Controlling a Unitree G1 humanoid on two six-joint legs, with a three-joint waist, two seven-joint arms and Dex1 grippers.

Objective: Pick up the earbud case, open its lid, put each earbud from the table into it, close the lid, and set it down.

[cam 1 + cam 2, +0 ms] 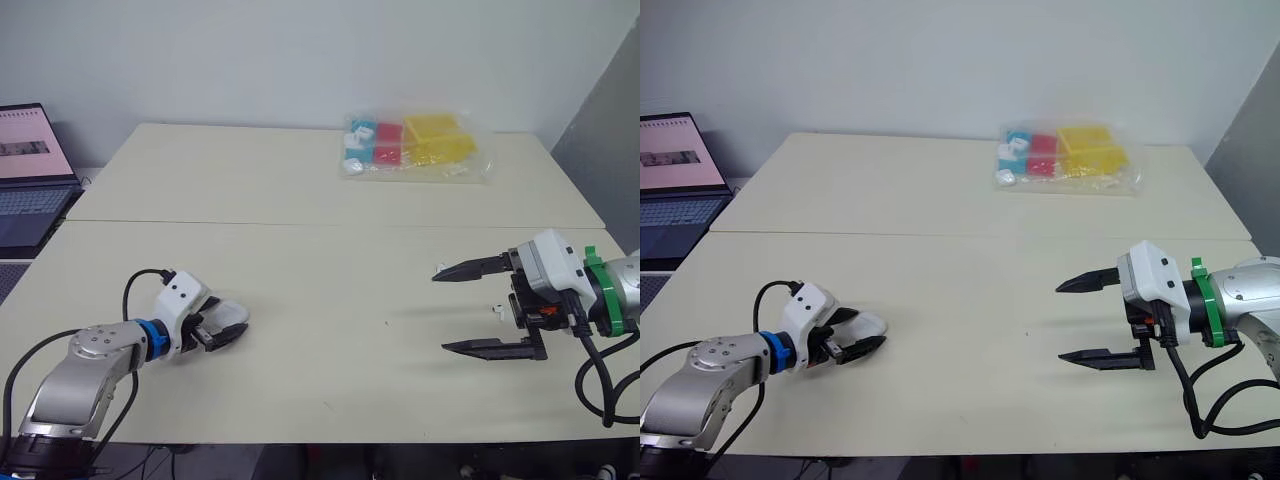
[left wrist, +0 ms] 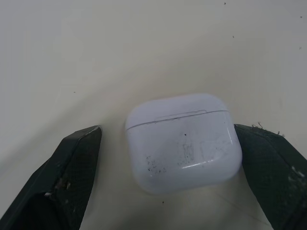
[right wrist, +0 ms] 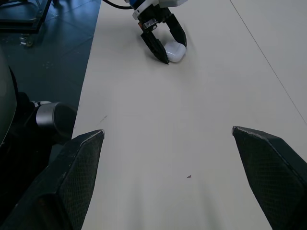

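The white earbud case point(image 2: 183, 141) lies lid shut on the cream table point(image 1: 330, 260), at the front left. My left gripper point(image 1: 232, 322) is open and low on the table, one black finger on each side of the case. One finger point(image 2: 268, 163) is at the case's side; the other stands a little apart. My right gripper point(image 1: 440, 312) hangs open over the table's right side with nothing between its fingers. Two small white earbuds lie there: one point(image 1: 441, 266) by the upper fingertip, the other point(image 1: 495, 310) close to the gripper's body.
A clear bag of coloured boxes point(image 1: 415, 145) rests at the table's far right. An open laptop point(image 1: 30, 175) stands off the table's left edge. A seam point(image 1: 300, 224) runs across the table between the two halves.
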